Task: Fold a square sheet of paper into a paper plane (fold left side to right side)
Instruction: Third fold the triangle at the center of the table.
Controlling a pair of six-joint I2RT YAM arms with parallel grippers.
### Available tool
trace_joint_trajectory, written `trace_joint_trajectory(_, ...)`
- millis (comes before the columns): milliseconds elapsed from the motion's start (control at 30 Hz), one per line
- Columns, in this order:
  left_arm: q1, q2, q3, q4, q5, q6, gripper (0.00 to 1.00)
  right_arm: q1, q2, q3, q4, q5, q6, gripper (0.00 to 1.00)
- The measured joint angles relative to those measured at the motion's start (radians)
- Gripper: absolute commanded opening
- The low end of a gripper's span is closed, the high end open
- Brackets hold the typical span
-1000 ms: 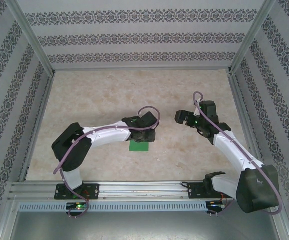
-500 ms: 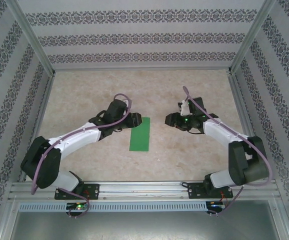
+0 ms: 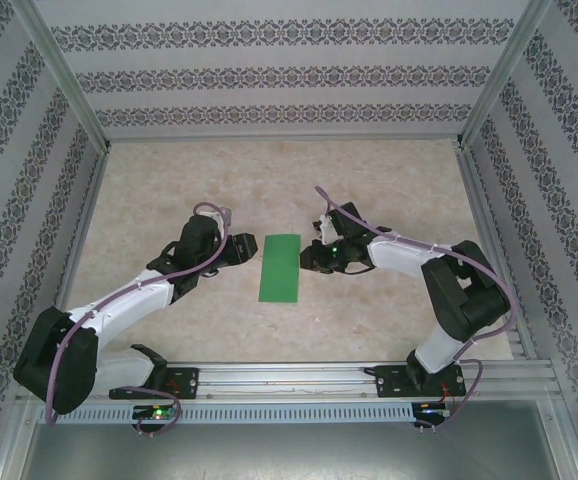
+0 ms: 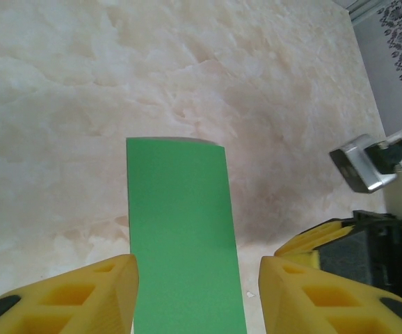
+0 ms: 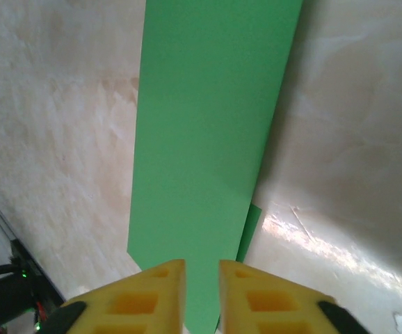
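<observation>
The square sheet of paper (image 3: 279, 267) lies folded in half as a long bright green strip in the middle of the table. My left gripper (image 3: 241, 250) sits just left of it, well above the table. In the left wrist view the left gripper (image 4: 197, 270) is open, its yellow fingers wide apart on either side of the paper (image 4: 180, 223), nothing between them. My right gripper (image 3: 309, 258) is at the strip's right edge. In the right wrist view the right gripper (image 5: 202, 270) has its jaws drawn almost together over the paper (image 5: 208, 125), clamping nothing. The lower layer (image 5: 252, 226) peeks out beside it.
The marble-look tabletop (image 3: 389, 180) is bounded by patterned walls and metal posts. An aluminium rail (image 3: 289, 378) with the arm bases runs along the near edge. The right gripper's yellow fingers (image 4: 316, 240) show at the right of the left wrist view.
The left arm pulled back to the left, uncovering the whole strip. The right arm swung left to the strip's right edge and its jaws closed from wide open to nearly together.
</observation>
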Motion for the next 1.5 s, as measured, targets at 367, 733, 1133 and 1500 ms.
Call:
trace_joint_trajectory(367, 0.006, -0.003, 0.000, 0.006, 0.002, -0.003, 0.49, 0.031, 0.097, 0.044, 0.029, -0.001, 0.017, 0.00)
trace_joint_trajectory(733, 0.009, 0.014, 0.000, -0.012, 0.006, -0.003, 0.48, 0.033, 0.151, 0.048, 0.026, 0.006, 0.010, 0.00)
trace_joint_trajectory(1133, 0.018, 0.183, 0.040, -0.072, 0.142, -0.022, 0.37, 0.033, 0.170, 0.069, -0.013, 0.024, -0.066, 0.00)
trace_joint_trajectory(1500, 0.016, 0.356, 0.092, -0.084, 0.256, -0.056, 0.31, 0.032, 0.173, 0.076, -0.023, 0.023, -0.092, 0.00)
